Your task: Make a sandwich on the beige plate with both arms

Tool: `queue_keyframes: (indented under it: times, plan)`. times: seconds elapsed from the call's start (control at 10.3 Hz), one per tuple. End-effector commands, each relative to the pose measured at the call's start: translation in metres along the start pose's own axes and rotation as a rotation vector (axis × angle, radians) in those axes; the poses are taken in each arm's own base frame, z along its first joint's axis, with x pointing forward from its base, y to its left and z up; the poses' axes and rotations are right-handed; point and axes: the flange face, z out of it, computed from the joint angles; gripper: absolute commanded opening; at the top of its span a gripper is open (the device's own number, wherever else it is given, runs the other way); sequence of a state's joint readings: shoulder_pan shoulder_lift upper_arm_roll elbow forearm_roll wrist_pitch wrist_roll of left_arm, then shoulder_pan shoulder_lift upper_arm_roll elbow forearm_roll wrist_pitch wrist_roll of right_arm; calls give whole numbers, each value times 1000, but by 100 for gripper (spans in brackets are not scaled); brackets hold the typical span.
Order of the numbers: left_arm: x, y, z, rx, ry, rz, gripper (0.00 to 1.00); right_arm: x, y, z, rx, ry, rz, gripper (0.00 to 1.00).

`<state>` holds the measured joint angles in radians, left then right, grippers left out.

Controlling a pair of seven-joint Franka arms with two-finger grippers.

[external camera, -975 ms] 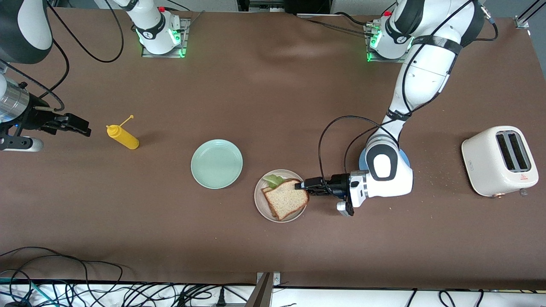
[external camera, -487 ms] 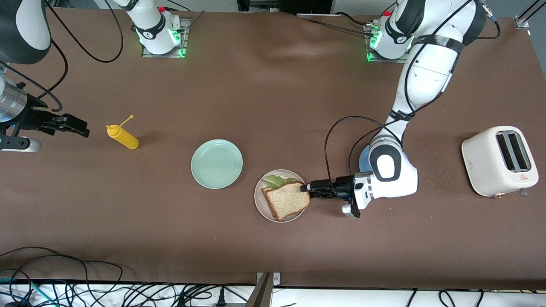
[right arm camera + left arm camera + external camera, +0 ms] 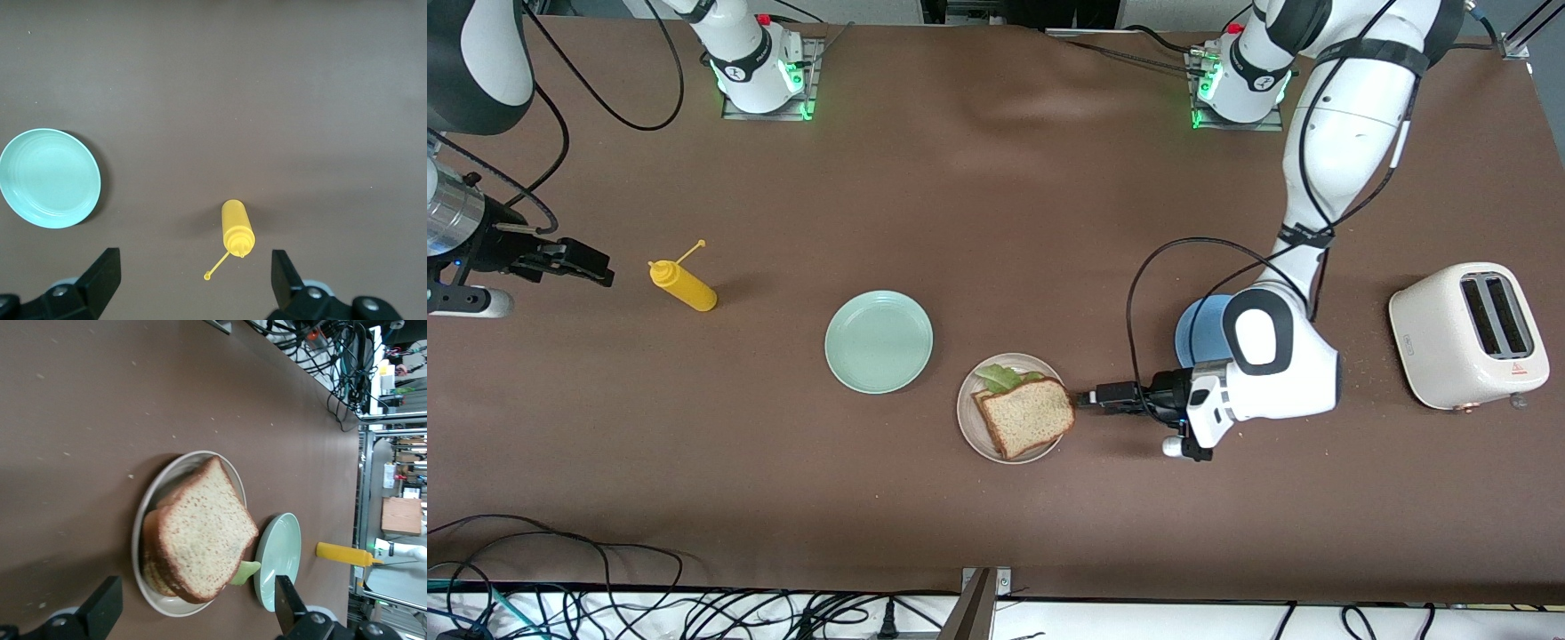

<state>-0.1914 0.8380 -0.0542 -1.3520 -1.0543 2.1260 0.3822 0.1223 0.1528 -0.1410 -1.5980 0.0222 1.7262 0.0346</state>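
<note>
The left tool (image 3: 1089,398) stood released just beside the beige plate (image 3: 967,422) holding the sandwich (image 3: 1029,416), while the right tool (image 3: 596,264), waiting, gaped near the tabletop (image 3: 996,222) end.

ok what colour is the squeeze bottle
Yellow; the squeeze bottle shows best in the right wrist view.

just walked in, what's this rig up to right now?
Two arms are building a sandwich, and it looks assembled: the sandwich, bread slices with lettuce poking out, sits on the beige plate. The left pincer is open beside the plate, toward the left arm's end of the table, holding nothing. The right pincer is open and waits over bare table near the yellow squeeze bottle. The mint-green plate lies bare.
</note>
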Motion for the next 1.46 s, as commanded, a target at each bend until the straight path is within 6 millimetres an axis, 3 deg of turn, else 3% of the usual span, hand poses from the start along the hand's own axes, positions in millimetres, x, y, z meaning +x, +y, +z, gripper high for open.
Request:
queue_keyframes:
  times: [0.0, 0.19, 0.49, 0.68, 0.88, 1.07, 1.17, 1.36]
  plan:
    - [2, 10, -40, 133, -7, -37, 100, -1, 1, 0, 3, 12, 12, 100]
    - [6, 6, -88, 346, -19, -36, 100, 0, 1, -1, 3, 17, 12, 100]
    - [3, -26, -189, 550, -69, -25, 100, 0, 1, -2, 3, 21, 12, 100]
    - [-1, -40, -231, 711, -95, 1, 100, 0, 2, -2, 3, 21, 13, 100]
    - [-7, -51, -262, 828, -127, 5, 100, 0, 2, -2, 3, 21, 13, 100]
    - [-13, -52, -281, 870, -144, -10, 100, 0, 2, 0, 3, 18, 13, 100]
    - [-19, -38, -300, 895, -139, -25, 100, 0, 2, -1, 3, 20, 13, 100]
    - [-23, -24, -309, 906, -101, -98, 100, 0, 2, 0, 3, 17, 13, 100]
